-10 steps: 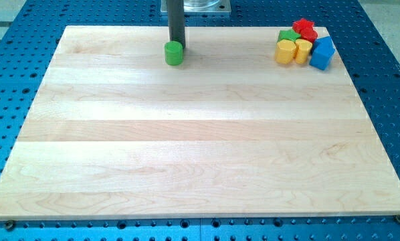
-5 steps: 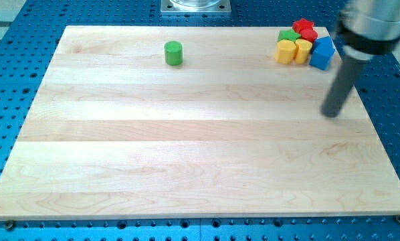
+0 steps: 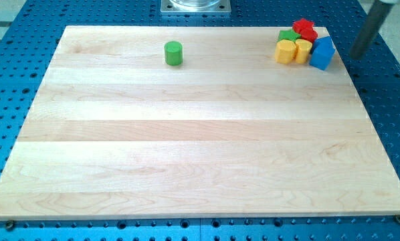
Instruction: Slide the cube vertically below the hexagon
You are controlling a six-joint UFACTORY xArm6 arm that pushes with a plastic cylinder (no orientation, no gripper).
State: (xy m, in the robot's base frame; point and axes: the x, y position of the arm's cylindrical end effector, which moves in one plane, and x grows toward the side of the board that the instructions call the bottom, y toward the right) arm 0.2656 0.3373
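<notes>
We have no jaws to speak of, only a straight dark rod, so nothing is spread, pressed together or pinching. My tip (image 3: 356,56) sits off the wooden board (image 3: 200,154), over the blue perforated table (image 3: 387,100) at the view's upper right. It touches no block.

Just beside my tip, at its 9 o'clock, stands a blue block (image 3: 322,53), the nearest thing to us; we take it for the cube, with another blue block at its 12 o'clock. It lies close to the board's right-hand edge near the top corner. Against its 9 o'clock side sit two yellow blocks: one yellow block (image 3: 303,50) touching the blue one, and the yellow hexagon (image 3: 286,51) at the cluster's far left. At 12 o'clock from these, a green block (image 3: 287,35) peeks out behind the yellow hexagon, and we take it for a star, though most of it is hidden. To its 3 o'clock lies the red star (image 3: 305,27), with another red block (image 3: 309,35) just below it. All seven are packed together, touching or nearly so.

Well apart, far toward 9 o'clock, a green cylinder (image 3: 174,53) stands alone and upright.

At the view's top centre a grey metal base plate (image 3: 195,7) shows. We can read no writing, brand or label anywhere.
</notes>
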